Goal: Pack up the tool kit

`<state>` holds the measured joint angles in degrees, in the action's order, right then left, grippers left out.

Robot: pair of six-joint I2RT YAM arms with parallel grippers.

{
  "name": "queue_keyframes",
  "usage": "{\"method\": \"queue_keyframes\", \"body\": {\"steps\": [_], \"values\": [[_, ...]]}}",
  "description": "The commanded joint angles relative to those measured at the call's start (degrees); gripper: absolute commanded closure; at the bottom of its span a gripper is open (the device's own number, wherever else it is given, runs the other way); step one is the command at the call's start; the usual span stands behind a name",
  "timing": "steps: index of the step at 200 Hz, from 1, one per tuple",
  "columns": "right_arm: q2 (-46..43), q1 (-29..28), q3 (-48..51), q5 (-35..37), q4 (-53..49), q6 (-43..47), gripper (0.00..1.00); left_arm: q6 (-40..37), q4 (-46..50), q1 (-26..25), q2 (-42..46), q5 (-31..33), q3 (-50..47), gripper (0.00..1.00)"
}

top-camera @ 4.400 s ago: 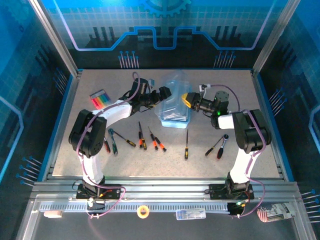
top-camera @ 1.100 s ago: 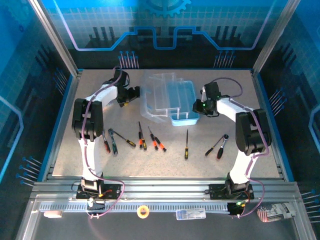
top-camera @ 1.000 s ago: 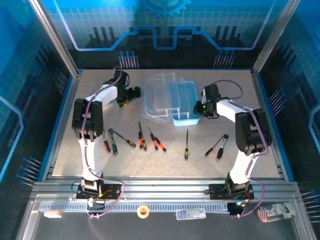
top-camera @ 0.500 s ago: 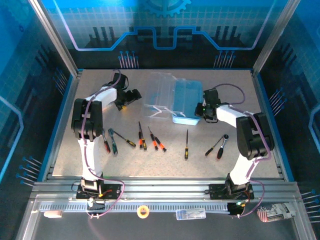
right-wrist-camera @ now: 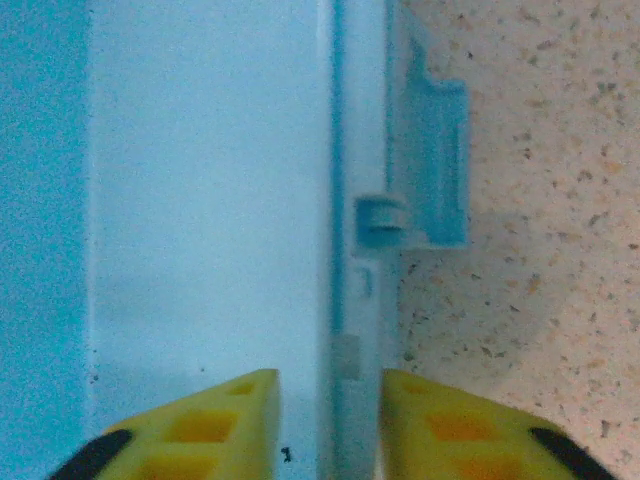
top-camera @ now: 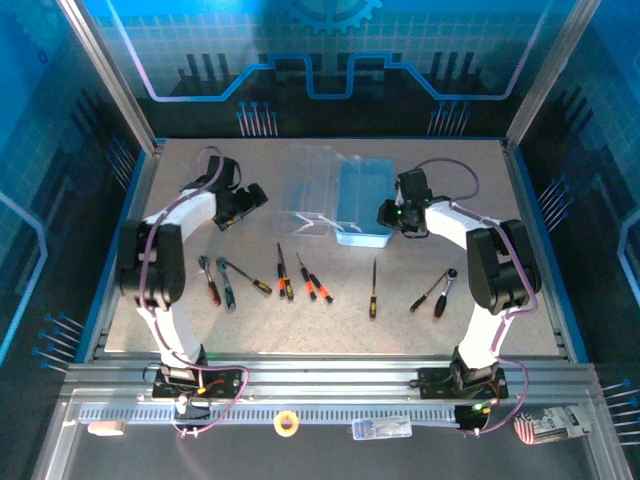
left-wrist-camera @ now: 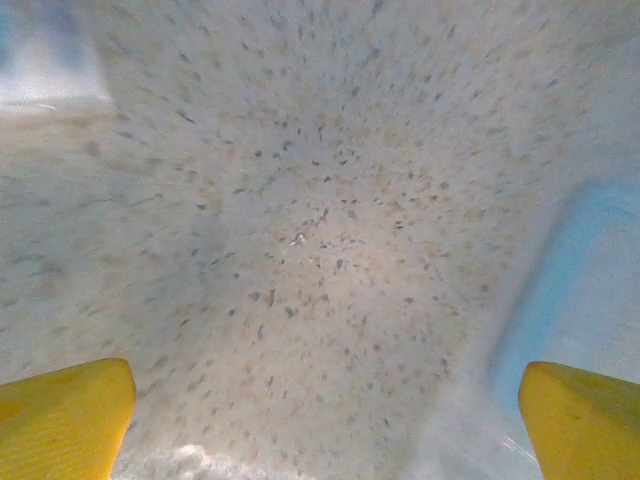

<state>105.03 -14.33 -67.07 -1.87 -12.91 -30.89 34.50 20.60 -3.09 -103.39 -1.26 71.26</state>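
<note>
The left fingers (left-wrist-camera: pixel 65 415) stand wide with nothing between them, over bare worktop (left-wrist-camera: pixel 320 230) to the left of the blue tray (top-camera: pixel 362 195). The right fingers (right-wrist-camera: pixel 225 425) are narrowly parted astride that tray's right rim and do not seem to pinch it. The screwdrivers (top-camera: pixel 285 272) lie in a row on the near side of the tray, shafts running roughly near to far. Most are closest to the left arm, which looks best placed to fetch them.

A speckled beige table (top-camera: pixel 330 335) sits inside glossy blue walls (top-camera: pixel 330 50) printed with circuit patterns, framed by silver metal posts (top-camera: pixel 105 72). A grooved metal rail (top-camera: pixel 330 380) runs along its near edge.
</note>
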Motion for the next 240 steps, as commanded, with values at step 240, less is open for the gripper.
{"method": "queue_keyframes", "body": {"steps": [240], "values": [[-36.30,16.57,30.59,6.57,-27.24,-7.62,0.62,10.68,-30.96,-19.06,40.51,-22.16,-37.86,0.01]]}}
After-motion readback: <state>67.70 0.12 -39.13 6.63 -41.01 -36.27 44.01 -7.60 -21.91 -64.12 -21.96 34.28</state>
